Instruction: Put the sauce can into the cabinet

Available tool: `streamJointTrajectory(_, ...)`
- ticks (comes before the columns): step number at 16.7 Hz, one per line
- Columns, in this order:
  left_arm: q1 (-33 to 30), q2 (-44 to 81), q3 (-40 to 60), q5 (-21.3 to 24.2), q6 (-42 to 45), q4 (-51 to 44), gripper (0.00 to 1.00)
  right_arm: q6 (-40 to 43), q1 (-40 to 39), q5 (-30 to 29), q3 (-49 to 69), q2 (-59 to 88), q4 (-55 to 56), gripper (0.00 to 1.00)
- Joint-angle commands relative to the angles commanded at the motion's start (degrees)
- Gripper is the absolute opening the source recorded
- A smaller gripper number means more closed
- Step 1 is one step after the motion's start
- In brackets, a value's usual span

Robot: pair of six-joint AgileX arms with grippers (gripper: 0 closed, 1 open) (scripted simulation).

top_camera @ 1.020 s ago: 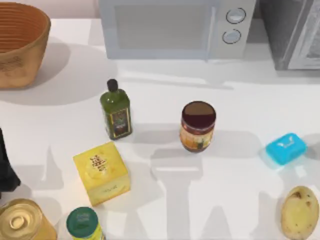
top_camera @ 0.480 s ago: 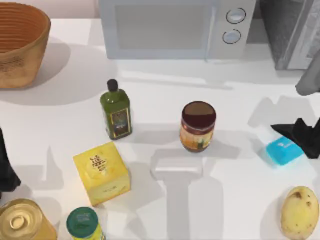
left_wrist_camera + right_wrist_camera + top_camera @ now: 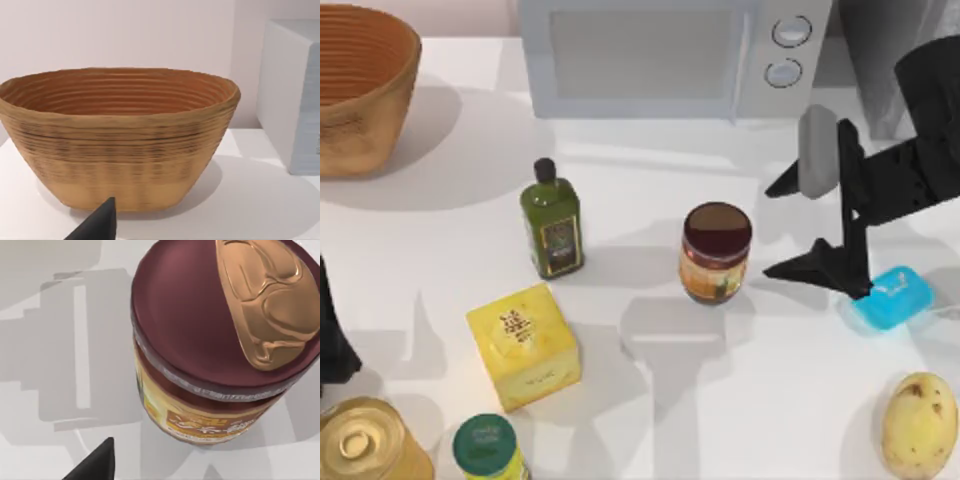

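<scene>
The sauce can, with a dark maroon top and an orange-yellow label, stands upright near the middle of the table. My right gripper hovers just to its right, open, with one finger toward the back and one toward the front, and nothing between them. The right wrist view looks down on the can from close by. The cabinet, a dark grey unit, stands at the back right, partly hidden by my right arm. My left arm is parked at the table's left edge.
A white microwave stands at the back and a woven basket at the back left. Left of the can are an oil bottle, a yellow box, a gold tin and a green-lidded jar. A blue block and a potato lie at the right.
My right arm has come in from the right edge and moved left; its open gripper now sits beside the sauce can. Nothing else has moved.
</scene>
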State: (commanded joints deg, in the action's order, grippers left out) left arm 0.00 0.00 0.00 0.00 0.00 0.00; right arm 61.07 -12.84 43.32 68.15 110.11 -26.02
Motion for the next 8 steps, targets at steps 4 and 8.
streamJointTrajectory(4, 0.0, 0.0, 0.0, 0.0, 0.0, 0.0, 1.0, 4.41, -2.05, 3.72, 4.36, 6.48, -1.4, 1.0)
streamJointTrajectory(8, 0.0, 0.0, 0.0, 0.0, 0.0, 0.0, 1.0, 4.59, -2.14, 3.88, 4.54, 6.72, -1.46, 1.0)
